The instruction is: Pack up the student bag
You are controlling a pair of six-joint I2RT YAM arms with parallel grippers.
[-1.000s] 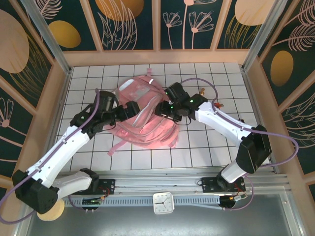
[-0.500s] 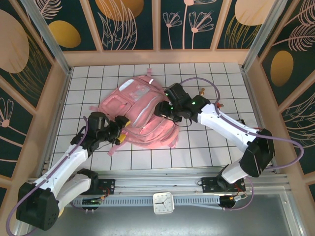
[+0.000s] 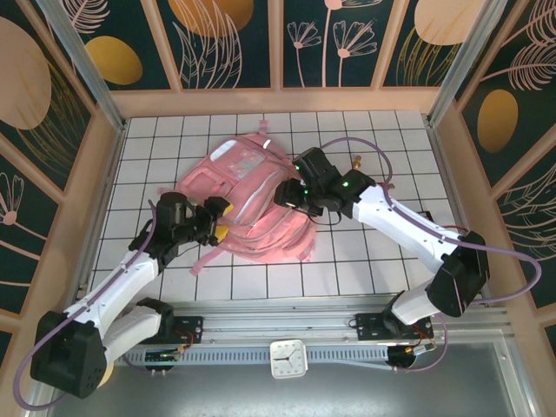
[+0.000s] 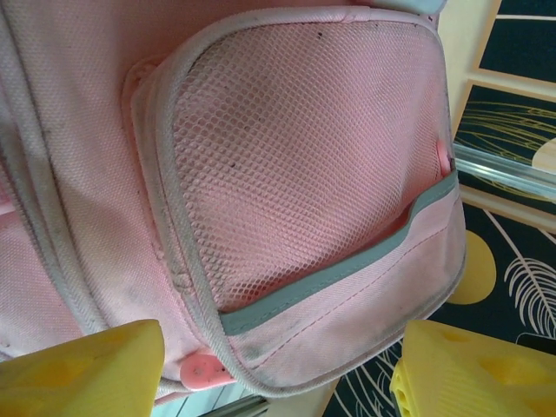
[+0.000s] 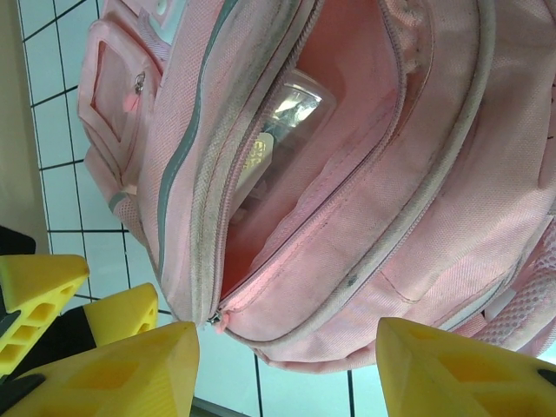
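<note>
Left tool point(image 3: 215, 224) has come down; student bag point(image 3: 261, 236) holds clear pouch point(image 5: 291, 109).

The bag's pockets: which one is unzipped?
The middle compartment of the bag, gaping around a clear pouch. The small front pocket looks zipped shut; the mesh side pocket lies flat.

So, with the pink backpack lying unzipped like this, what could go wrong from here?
1. The pink fabric backpack has its main compartment gaping unzipped, with a clear plastic pouch just inside; tugging the bag could spill it.
2. The left tool straddles the bag's mesh side pocket, jaws open; closing there might pinch only loose mesh and slip.
</note>
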